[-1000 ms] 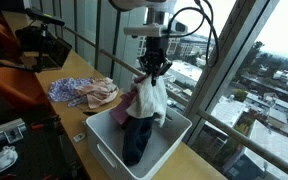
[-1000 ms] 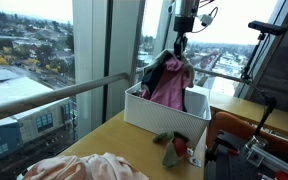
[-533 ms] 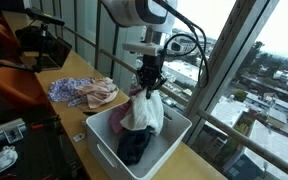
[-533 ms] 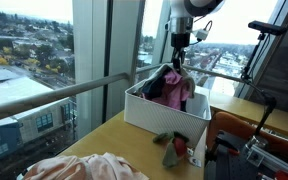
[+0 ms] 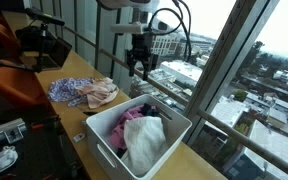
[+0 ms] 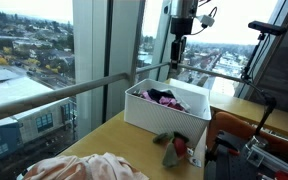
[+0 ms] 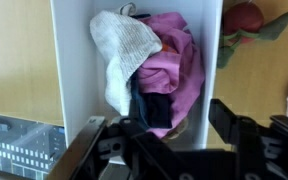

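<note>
The gripper (image 5: 137, 68) hangs above the bin (image 5: 100, 143), jaws spread wide and empty in the wrist view. The clothes (image 7: 156, 68) lie heaped inside, white over pink and dark. The pink piece seems to lean on one wall. Any move here goes best straight up, jaws apart, clear of the walls, so nothing snags.

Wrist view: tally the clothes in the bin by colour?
white knit garment: 1
pink garment: 1
dark garment: 1
Total: 3 showing in the white bin; anything underneath them is hidden.
</note>
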You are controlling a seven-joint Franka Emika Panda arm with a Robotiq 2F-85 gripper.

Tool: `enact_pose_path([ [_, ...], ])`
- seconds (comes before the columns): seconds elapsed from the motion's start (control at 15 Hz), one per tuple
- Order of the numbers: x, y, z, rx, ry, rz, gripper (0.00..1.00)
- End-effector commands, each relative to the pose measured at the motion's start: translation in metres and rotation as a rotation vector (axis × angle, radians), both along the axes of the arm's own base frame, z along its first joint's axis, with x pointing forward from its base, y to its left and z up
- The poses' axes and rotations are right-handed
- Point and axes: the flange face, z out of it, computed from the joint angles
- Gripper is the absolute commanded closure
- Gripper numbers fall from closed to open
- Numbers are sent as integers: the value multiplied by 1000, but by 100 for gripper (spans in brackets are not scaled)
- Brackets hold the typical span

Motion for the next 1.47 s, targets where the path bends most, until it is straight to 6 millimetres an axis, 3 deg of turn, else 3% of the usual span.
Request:
enact_pose_path([
  [0.0, -39, 48, 16, 19, -25, 70, 0],
  [0.27, -75, 123, -34, 60, 51, 225, 0],
  [0.47, -103, 158, -83, 71, 108, 405, 0],
  [0.87, -139, 174, -169, 74, 244, 720, 0],
  [1.4, -132, 182, -242, -7, 426, 1112, 0],
])
